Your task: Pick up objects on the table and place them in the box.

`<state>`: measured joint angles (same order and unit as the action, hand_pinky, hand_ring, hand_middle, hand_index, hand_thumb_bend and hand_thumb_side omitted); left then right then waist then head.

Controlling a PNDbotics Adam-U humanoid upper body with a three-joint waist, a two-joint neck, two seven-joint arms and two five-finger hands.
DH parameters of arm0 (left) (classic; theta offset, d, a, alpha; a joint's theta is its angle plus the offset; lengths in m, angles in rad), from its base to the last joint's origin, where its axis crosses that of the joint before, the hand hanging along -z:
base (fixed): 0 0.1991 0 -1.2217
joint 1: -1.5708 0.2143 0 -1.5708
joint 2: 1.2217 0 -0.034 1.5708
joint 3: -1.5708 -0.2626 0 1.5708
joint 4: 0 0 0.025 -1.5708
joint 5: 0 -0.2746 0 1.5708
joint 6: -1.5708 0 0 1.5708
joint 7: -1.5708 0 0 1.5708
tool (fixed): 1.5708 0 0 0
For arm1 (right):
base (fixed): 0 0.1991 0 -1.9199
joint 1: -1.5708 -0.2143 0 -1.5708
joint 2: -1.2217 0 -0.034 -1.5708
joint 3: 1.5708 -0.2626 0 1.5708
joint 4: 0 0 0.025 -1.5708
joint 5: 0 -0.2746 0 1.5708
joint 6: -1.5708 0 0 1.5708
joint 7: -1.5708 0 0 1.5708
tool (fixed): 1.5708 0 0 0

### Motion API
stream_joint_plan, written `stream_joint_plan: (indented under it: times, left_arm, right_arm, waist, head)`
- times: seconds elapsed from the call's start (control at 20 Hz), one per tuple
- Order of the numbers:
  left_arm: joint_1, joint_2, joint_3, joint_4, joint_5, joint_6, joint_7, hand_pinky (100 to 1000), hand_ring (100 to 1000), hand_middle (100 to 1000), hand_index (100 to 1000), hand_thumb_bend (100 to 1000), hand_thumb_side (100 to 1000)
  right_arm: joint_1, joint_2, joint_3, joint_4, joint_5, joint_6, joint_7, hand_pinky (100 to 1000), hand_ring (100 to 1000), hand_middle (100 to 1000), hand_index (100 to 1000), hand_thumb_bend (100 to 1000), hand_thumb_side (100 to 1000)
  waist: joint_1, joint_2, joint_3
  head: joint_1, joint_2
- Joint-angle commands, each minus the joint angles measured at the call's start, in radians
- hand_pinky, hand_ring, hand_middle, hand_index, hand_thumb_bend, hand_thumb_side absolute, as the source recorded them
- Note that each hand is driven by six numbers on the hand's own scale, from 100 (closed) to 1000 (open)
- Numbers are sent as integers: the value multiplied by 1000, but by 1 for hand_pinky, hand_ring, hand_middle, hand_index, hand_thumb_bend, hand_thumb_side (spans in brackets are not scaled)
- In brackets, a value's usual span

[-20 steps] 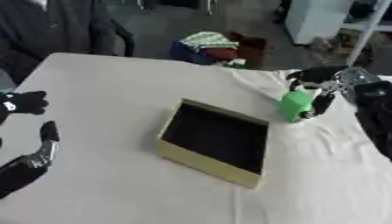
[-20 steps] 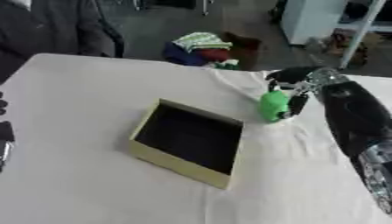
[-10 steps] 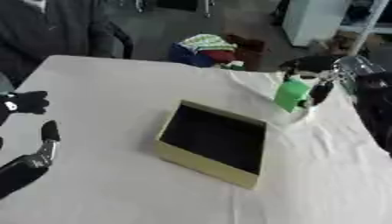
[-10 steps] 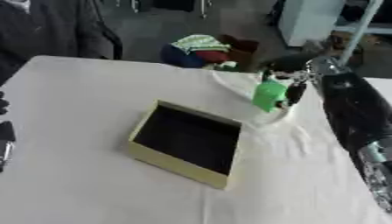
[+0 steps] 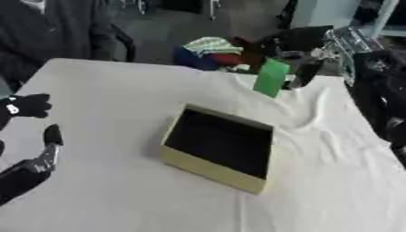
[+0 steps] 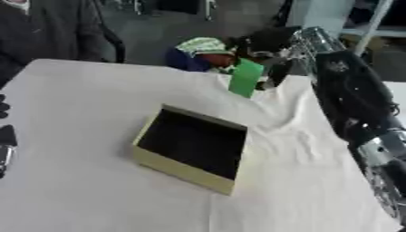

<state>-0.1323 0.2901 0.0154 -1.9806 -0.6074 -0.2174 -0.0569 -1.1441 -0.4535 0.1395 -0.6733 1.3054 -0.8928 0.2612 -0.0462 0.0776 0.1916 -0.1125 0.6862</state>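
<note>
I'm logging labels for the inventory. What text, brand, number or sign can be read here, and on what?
None can be read.
Green object in the right hand: no print shows on it.
Box: plain sides, no label.
Left hand: a small white mark, too blurred to read.

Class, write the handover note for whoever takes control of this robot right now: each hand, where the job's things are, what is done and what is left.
Right hand: shut on the green object, held in the air past the far right corner of the box.
Left hand: open, idle at the table's left edge.
Box: mid-table on the white cloth, open, looks empty.
Done: green object picked up.
Left: carry it over the box and release it inside.
</note>
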Motion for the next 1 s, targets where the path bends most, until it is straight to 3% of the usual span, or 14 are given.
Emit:
stream_joint_plan:
  times: [0.05, 0.2, 0.45, 0.65, 1.0]
  left_arm:
    - [-10, 22, 11, -19, -3, 3, 2, 716, 645, 649, 838, 100, 427]
    - [-8, 23, 18, -19, -7, 8, 6, 717, 641, 649, 838, 100, 426]
    - [-6, 22, 21, -19, -11, 11, 9, 717, 641, 649, 838, 100, 427]
    - [-6, 22, 20, -19, -12, 11, 8, 717, 641, 649, 838, 100, 429]
    - [-5, 22, 18, -19, -11, 10, 6, 718, 641, 648, 838, 100, 429]
  right_arm:
    - [-21, 1, 29, -60, -60, -14, 35, 922, 1000, 1000, 706, 299, 169]
    - [-9, 55, 96, -125, -106, -14, 51, 920, 1000, 1000, 690, 234, 192]
    - [7, 86, 213, -173, -187, -14, 72, 919, 1000, 1000, 694, 157, 241]
    - [13, 109, 255, -191, -246, -14, 117, 918, 1000, 1000, 704, 130, 261]
    - [25, 130, 291, -179, -360, -14, 230, 920, 1000, 1000, 803, 131, 330]
  waist:
    - [2, -13, 5]
    - [0, -14, -1]
    - [-1, -15, -4]
    - [-2, -16, -5]
    - [-3, -18, -4]
  head:
    - [-11, 5]
    - [-10, 7]
    - [-9, 8]
    - [-11, 10]
    - [-12, 10]
